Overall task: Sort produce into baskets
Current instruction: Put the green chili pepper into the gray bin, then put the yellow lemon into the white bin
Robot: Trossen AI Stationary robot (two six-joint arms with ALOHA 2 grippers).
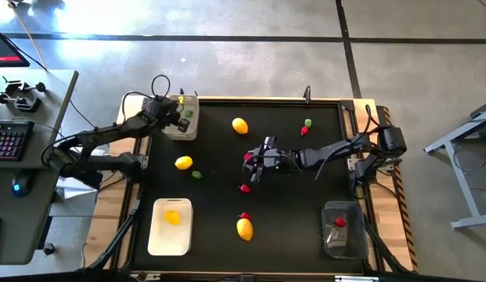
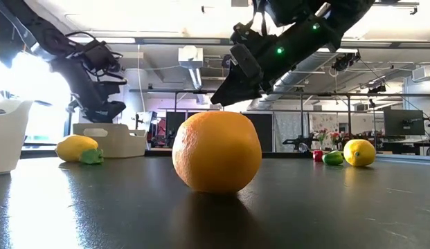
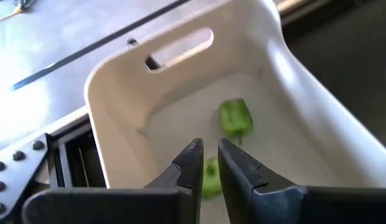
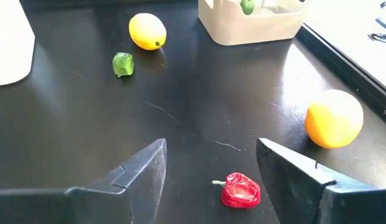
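The right gripper (image 4: 208, 171) is held open above a crumpled red toy pepper (image 4: 240, 190) on the black table (image 4: 199, 118). The left gripper (image 3: 209, 165), barely parted and empty, is positioned over the beige-white tub (image 3: 304, 93) containing two green pieces (image 3: 235, 117). Should the descent be off-centre, the pepper may be nudged aside and missed.

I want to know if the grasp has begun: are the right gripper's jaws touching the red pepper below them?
Apart. The right wrist view shows the red pepper on the mat between the open right gripper, gaps both sides.
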